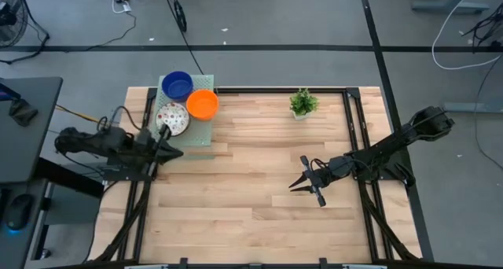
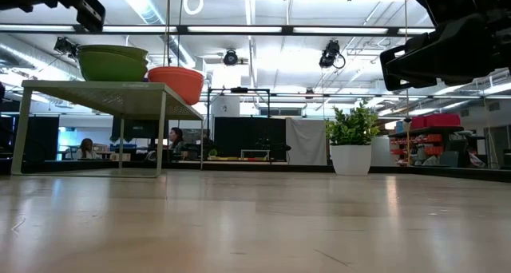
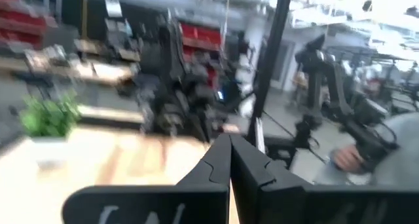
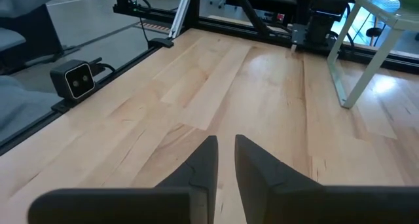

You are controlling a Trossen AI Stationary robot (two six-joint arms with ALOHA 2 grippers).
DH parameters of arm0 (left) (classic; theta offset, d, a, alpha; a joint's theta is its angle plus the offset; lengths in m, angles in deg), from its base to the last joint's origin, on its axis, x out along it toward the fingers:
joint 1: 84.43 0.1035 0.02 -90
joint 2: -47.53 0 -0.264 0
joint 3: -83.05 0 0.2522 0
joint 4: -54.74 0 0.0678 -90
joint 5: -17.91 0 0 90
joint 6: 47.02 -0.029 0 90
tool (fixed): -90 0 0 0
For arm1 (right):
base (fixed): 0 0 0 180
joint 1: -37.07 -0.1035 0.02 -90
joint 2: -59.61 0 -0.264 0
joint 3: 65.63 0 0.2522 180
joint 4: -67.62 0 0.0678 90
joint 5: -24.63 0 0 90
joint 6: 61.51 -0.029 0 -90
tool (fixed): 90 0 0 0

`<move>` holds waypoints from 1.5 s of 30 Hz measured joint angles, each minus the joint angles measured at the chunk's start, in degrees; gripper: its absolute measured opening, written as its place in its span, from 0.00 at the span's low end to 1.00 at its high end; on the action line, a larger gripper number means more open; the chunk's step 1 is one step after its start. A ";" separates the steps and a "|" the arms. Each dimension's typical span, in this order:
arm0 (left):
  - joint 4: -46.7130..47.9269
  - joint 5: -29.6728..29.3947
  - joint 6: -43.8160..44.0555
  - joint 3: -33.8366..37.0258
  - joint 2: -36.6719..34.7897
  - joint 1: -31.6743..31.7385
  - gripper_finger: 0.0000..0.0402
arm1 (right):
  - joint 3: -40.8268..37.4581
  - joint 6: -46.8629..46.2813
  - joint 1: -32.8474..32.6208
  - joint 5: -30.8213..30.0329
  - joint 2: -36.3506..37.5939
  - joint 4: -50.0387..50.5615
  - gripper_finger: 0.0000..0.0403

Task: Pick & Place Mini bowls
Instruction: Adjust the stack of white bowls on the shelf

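The wooden table (image 1: 259,182) was seen from above with a dark frame round it. At about ten o'clock on the table a small pale green raised stand (image 1: 200,139) was placed, and on it three mini bowls were set close together: a blue bowl (image 1: 178,85) at the far side, an orange bowl (image 1: 203,104) just beside it toward three o'clock, and a white bowl with red speckles (image 1: 172,118) at the near side. In the low view the stand (image 2: 96,85) was seen as a thin shelf on legs, with the orange bowl (image 2: 177,81) on it and another bowl (image 2: 112,62) beside it, shown greenish there.

The left arm was stretched in from nine o'clock, and the left gripper (image 1: 167,143) was held just beside the speckled bowl, on its six o'clock side, above the edge of the stand. Its fingers (image 3: 216,168) were pressed tight together with nothing between them; no bowl was grasped, and whether the tips touched the speckled bowl could not be told.

The right arm was reached in from three o'clock, and the right gripper (image 1: 297,182) was held over bare wood near the table's middle, well apart from the bowls. Its fingers (image 4: 206,162) were parted by a narrow gap and nothing was held.

A small green potted plant (image 1: 302,104) was stood at about one o'clock.
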 joint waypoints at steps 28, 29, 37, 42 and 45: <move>2.84 -26.92 6.94 0.04 16.91 -13.87 0.01 | 0.00 -0.84 0.01 0.00 -0.01 1.25 0.14; 3.58 -27.28 6.94 0.04 16.70 -13.31 0.01 | 0.00 -0.63 0.02 0.00 -0.01 1.23 0.14; 5.61 -27.82 6.26 0.04 16.68 -8.76 0.01 | 0.00 -0.55 0.00 0.00 0.00 1.10 0.14; 5.78 -26.84 5.39 0.04 16.68 -7.44 0.01 | 0.00 -0.55 0.00 0.00 0.00 1.11 0.14; 5.78 -26.86 4.93 0.04 16.68 -6.84 0.01 | 0.00 -0.57 0.00 0.00 0.00 1.11 0.14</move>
